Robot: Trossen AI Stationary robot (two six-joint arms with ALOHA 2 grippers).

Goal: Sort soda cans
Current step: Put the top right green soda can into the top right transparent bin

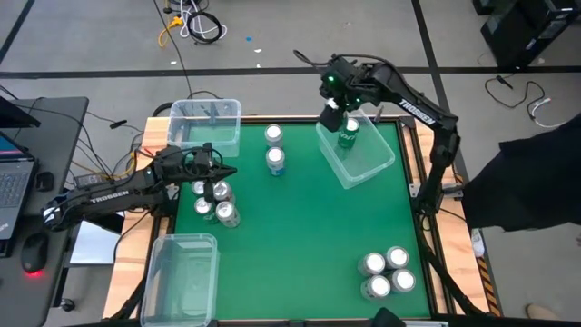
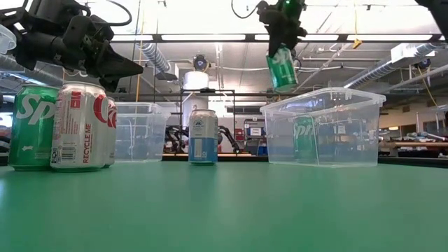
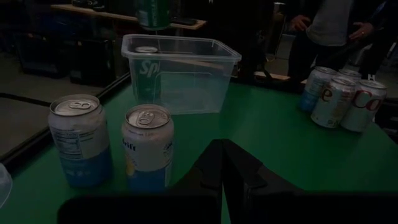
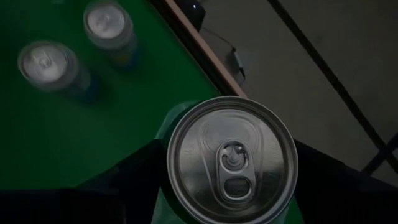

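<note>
Right gripper (image 2: pixel 283 43) clamped on a green aluminium soda can (image 2: pixel 282 68), held in the air above a clear plastic bin (image 2: pixel 364 126).

That bin sits tilted at the far right of the green table (image 1: pixel 309 227) and already has a second green can (image 2: pixel 304 138) standing inside it. Two blue-and-white cans (image 1: pixel 275 150) stand together mid-table, just beside the bin. The left gripper (image 1: pixel 227 171) hangs with its fingers together over a cluster of green and silver cans (image 1: pixel 216 202) at the left side. Four more silver cans (image 1: pixel 387 272) are bunched at the near right corner, and two other clear bins (image 1: pixel 207 123) sit along the left edge.
</note>
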